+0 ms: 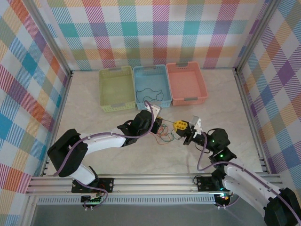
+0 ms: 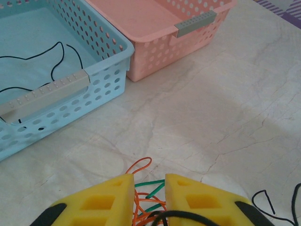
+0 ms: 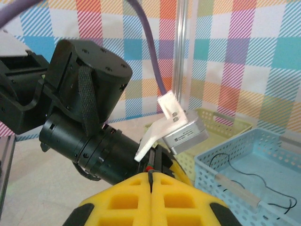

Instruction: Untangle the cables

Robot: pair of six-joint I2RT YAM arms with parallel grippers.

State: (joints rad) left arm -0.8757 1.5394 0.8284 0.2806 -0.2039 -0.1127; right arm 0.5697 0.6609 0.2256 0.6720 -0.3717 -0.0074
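**Spotter:** Where does the work sit?

**Me:** Above the table (image 1: 117, 150), short of the blue basket (image 1: 136, 87), which has one black cable (image 2: 57, 63) lying loose in it. The tangle (image 1: 165, 135) hangs from my left gripper.

**Spotter:** And the grippers?

**Me:** On the left gripper (image 2: 148, 181), the jaws stand a little apart, with an orange strand (image 2: 141, 165) and a green strand (image 2: 155, 189) running through the gap. On the right gripper (image 3: 150, 176), the pads are nearly closed, with a thin wire between them.

**Spotter:** How will it handle?

**Me:** My guess is almost weightless, limp and curly, with a slick jacket. If I pull one wire, the whole knot will probably drag along. I'd pinch the orange loop that pokes past my left fingertips, squeeze firmly, and pin the rest with the right.
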